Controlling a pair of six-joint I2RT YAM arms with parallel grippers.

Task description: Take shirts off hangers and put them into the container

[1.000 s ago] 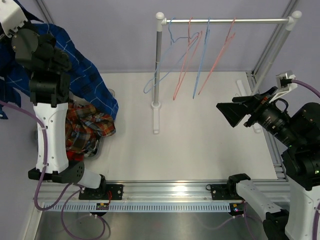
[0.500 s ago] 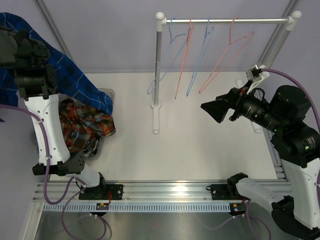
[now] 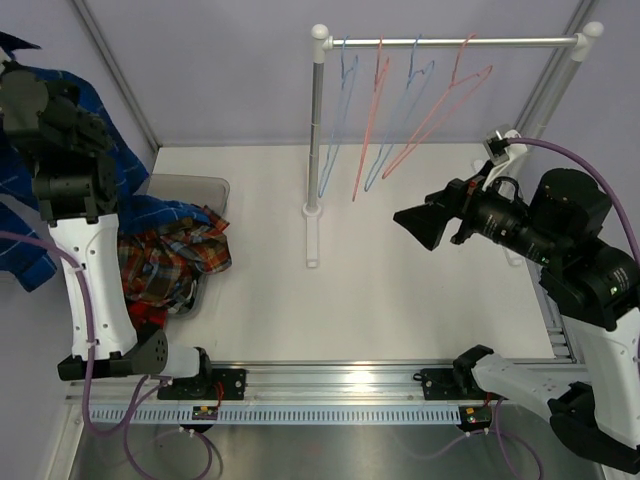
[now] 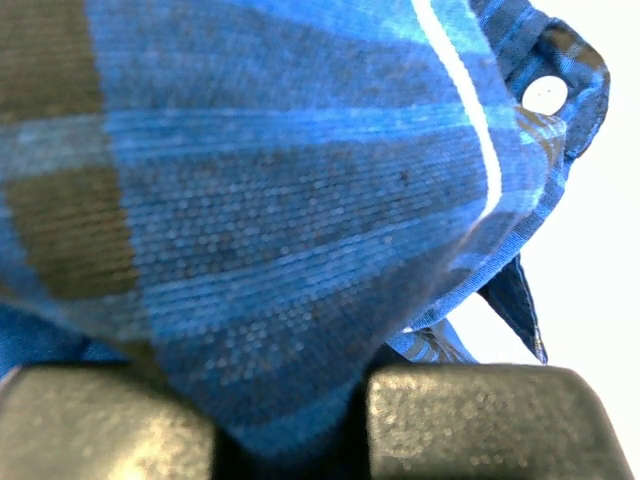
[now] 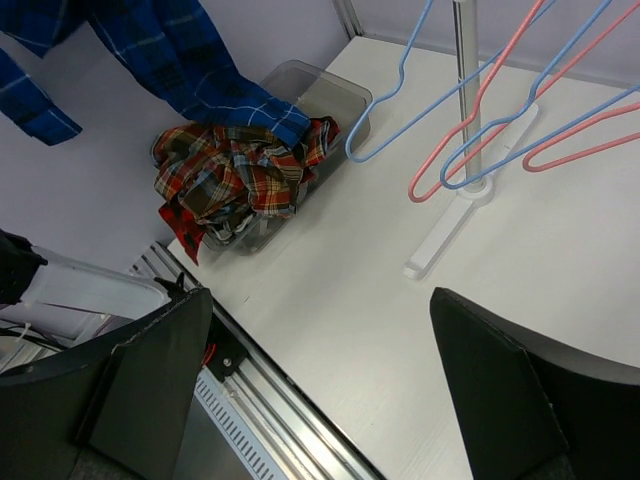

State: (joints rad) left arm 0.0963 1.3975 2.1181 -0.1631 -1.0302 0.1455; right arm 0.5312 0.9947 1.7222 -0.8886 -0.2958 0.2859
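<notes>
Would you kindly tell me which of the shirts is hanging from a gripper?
The blue shirt: it hangs from the left gripper, its lower end draped over the container, whereas the tartan shirt lies bundled in it.

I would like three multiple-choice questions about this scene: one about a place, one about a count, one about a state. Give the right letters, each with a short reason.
1. Where does the tartan shirt lie?
A. on the floor
B. in the container
C. on the bare table

2. How many hangers hang on the rail?
A. two
B. six
C. four

3. How are the left fingers?
A. shut on the blue shirt
B. open and empty
C. shut on a hanger

Answers: 1 B, it is heaped inside the container. 2 C, two blue and two pink ones hang there, all bare. 3 A, the wrist view shows blue cloth pinched between them.
</notes>
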